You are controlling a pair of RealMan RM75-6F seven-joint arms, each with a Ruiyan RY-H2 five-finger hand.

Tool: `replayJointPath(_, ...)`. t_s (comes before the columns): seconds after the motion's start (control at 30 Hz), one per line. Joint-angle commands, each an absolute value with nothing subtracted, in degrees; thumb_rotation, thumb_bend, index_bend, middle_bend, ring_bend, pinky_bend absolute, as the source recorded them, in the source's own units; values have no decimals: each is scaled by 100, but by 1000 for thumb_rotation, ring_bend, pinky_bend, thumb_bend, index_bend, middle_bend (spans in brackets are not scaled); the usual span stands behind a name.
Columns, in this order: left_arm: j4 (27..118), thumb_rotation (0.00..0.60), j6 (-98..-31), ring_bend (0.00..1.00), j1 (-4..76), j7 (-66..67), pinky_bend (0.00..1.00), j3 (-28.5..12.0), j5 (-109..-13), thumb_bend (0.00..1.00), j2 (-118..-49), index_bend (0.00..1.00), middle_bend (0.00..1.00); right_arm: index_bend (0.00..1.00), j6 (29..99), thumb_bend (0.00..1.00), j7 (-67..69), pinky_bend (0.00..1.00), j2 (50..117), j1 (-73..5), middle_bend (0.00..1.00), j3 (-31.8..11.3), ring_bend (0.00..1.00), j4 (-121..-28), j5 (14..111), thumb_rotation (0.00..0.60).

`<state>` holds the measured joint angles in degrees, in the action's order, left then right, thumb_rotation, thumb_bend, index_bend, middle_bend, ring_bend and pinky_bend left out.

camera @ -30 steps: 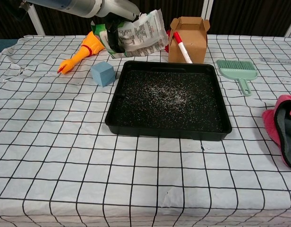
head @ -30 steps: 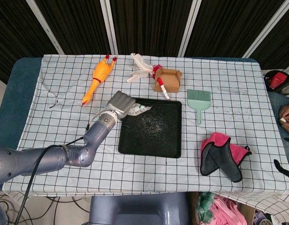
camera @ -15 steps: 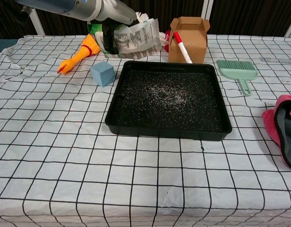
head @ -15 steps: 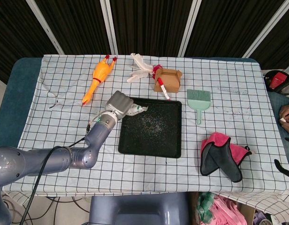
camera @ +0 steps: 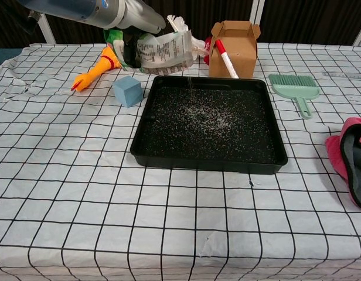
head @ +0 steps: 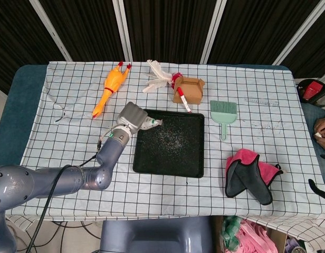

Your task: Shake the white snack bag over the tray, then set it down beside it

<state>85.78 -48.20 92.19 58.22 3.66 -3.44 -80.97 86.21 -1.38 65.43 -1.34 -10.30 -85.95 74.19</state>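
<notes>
Open checked cloth [camera: 110, 222] in front of the black tray [camera: 169, 159]. Left of tray, blue cube [camera: 128, 91] and rubber chicken [head: 111, 87] crowding the way. Behind, cardboard box [camera: 233, 48] with marker [camera: 225, 58]. To the right, green brush [camera: 298, 88], then pink cloth [head: 249, 171].

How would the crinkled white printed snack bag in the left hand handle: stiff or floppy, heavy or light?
Probably floppy: the white printed snack bag creases and sags from the left hand. Likely light, since grains already cover the black square tray. Its glossy film may slip.
</notes>
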Motion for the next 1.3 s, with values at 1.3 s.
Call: replayJointPath(1.3,7462,600,-5904,520,5675,-2581,523,-1456,-6970,811,-8965,602,652,239,8621,182,-243,293,6556,-146,48,-994,143,-8664,7475,600)
